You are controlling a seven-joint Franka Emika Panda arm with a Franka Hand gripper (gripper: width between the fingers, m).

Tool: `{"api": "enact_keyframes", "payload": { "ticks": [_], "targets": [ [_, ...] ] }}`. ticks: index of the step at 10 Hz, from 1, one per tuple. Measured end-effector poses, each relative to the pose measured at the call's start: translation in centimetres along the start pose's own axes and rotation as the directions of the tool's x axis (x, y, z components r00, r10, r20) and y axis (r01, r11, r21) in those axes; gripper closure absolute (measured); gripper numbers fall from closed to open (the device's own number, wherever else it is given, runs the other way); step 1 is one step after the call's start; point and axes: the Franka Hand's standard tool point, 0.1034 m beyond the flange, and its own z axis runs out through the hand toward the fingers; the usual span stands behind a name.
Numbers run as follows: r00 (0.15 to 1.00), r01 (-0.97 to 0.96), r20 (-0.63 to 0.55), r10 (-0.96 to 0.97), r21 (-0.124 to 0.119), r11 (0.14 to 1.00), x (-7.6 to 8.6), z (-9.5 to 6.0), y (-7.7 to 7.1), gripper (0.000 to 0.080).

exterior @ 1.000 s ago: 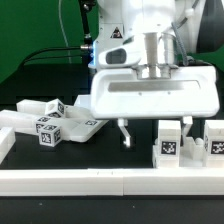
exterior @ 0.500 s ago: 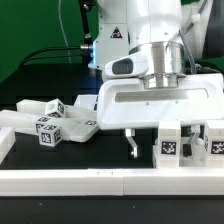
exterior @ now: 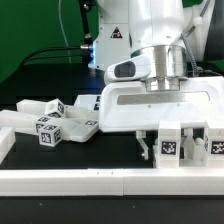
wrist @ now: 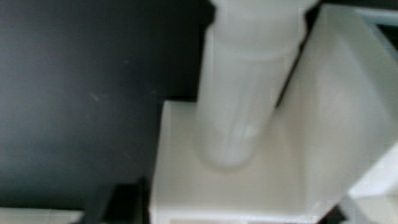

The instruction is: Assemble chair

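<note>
Arm hardware fills the upper middle of the exterior view, white against a green backdrop. It ends in the broad white body of the gripper, which hangs low over the black table. A long white rail runs along the near edge of the table, from the exterior view's left to its right.

The chair is in loose pieces, in two groups. On the exterior view's left lies a heap of parts: blocky white pieces with black-and-white tags, tilted against one another. A flat panel reaches from them toward the middle. On the exterior view's right, just behind the rail, stand two upright tagged pieces. The inner block is right beside the gripper, and the outer block is further right, with a narrow gap between them.

One white finger shows below the gripper body, just left of the inner block and at or very near its side. The other finger shows just right of the inner block, but I cannot tell whether the jaws are spread or pinching the block.

The wrist view shows, close up and blurred, a white round post lying against a flat-sided white part, with the dark table beyond.
</note>
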Motion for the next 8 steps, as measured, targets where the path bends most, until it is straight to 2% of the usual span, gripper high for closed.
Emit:
{"api": "enact_keyframes", "payload": {
  "ticks": [1,3,7,8],
  "targets": [
    [1.000,-0.003,0.000,0.003,-0.008,1.000,0.0,0.0,0.5,0.0533],
    [1.000,-0.008,-0.002,0.008,-0.020,1.000,0.0,0.0,1.3,0.0766],
    [1.000,-0.012,-0.004,0.012,-0.022,1.000,0.1,0.0,1.6,0.0767],
    [1.000,-0.018,0.013,0.019,-0.018,1.000,0.0,-0.6,2.0,0.0767]
  ]
}}
